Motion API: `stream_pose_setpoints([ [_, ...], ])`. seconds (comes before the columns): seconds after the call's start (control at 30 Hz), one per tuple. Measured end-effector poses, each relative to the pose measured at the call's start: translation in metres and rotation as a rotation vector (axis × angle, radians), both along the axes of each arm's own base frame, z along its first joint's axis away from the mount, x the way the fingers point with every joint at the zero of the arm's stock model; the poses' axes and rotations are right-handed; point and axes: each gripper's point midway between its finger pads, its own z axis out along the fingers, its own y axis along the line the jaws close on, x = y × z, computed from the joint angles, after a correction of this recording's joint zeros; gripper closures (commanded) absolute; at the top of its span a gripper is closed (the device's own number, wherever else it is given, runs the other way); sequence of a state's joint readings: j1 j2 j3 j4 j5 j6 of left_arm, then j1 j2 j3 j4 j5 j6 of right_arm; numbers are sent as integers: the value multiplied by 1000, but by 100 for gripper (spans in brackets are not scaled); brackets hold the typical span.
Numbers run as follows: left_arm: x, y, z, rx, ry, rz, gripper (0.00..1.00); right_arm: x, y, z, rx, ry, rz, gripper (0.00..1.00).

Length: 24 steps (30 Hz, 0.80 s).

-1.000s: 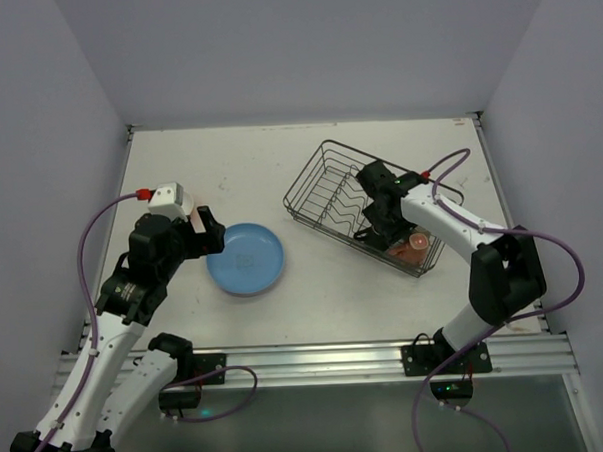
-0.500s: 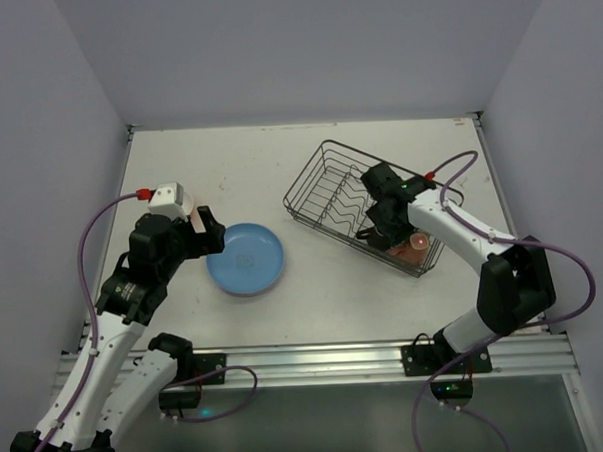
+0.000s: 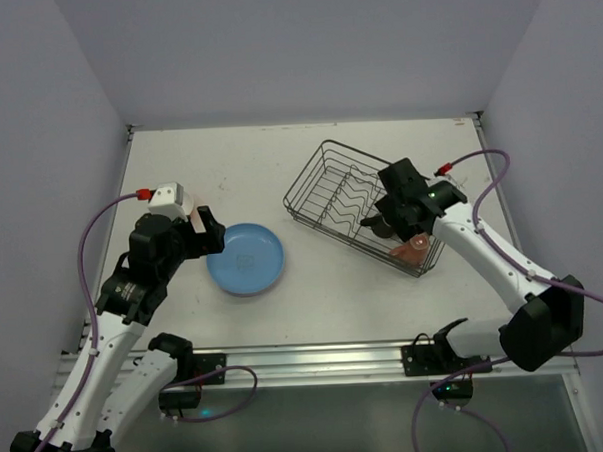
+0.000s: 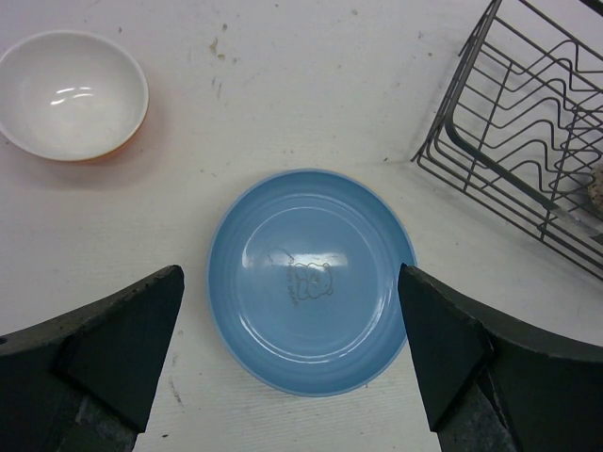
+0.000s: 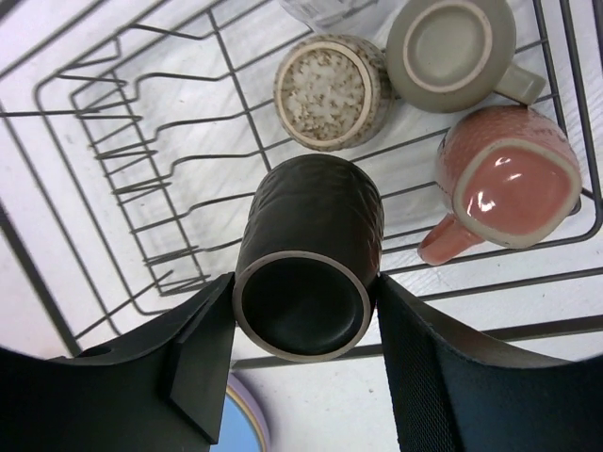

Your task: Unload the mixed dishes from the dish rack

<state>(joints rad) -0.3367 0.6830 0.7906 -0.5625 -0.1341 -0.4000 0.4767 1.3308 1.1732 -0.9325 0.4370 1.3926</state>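
The black wire dish rack [image 3: 325, 185] stands at the back right of the table. My right gripper [image 3: 389, 222] hangs over its near end, shut on a dark brown cup [image 5: 311, 226] whose base faces the camera, held above the wires. Below it in the rack lie a speckled cup [image 5: 330, 89], a tan mug [image 5: 452, 47], a pink mug [image 5: 504, 184] and the edge of a clear glass [image 5: 325, 9]. My left gripper [image 4: 292, 367] is open and empty above a light blue plate [image 4: 311, 282] on the table. An orange bowl with a white inside [image 4: 71, 94] sits beyond the plate.
The rack's wavy dividers [image 5: 141, 188] hold no plates. A blue plate edge with a lilac rim [image 5: 240, 424] shows past the rack's near side. Grey walls close in the table on three sides.
My right gripper has risen and shifted slightly right with the dark cup in it, and that arm's elbow has swung out to the right. The left arm has not moved.
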Motion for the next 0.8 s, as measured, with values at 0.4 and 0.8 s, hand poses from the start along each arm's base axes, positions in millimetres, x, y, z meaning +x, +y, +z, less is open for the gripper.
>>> stream_pose_setpoints([
  [0.4, -8, -20, 16, -68, -54, -114, 0, -16, -8, 88, 62, -307, 135, 100],
  [0.8, -72, -171, 32, -578, -205, -872, 0, -48, 43, 160, 327, -599, 481, 100],
])
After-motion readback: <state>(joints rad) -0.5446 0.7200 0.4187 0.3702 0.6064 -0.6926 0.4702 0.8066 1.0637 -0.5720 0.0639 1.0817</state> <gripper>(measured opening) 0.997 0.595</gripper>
